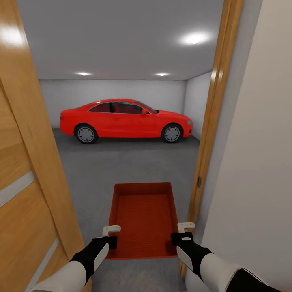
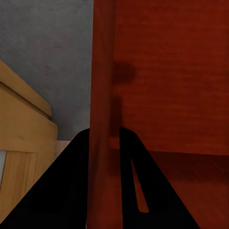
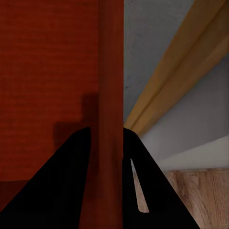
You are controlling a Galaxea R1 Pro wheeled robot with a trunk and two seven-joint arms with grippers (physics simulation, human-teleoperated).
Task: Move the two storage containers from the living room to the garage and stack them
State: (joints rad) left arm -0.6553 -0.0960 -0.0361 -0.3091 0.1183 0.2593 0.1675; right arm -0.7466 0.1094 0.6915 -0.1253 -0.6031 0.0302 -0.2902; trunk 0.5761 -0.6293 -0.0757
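I carry one orange-red storage container (image 1: 144,219) level in front of me, in the doorway to the garage. My left gripper (image 1: 108,237) is shut on its left wall near the near corner, and my right gripper (image 1: 183,233) is shut on its right wall. In the left wrist view the container wall (image 2: 102,95) runs between the black fingers (image 2: 71,181). The right wrist view shows the other wall (image 3: 110,86) pinched between the fingers (image 3: 67,181). The container is empty. Beyond it lies the dark grey garage floor (image 1: 121,162).
An open wooden door (image 1: 24,162) with pale stripes stands close at my left. The wooden door frame (image 1: 211,121) and a white wall (image 1: 255,162) are close at my right. A red car (image 1: 125,119) is parked across the far end of the garage.
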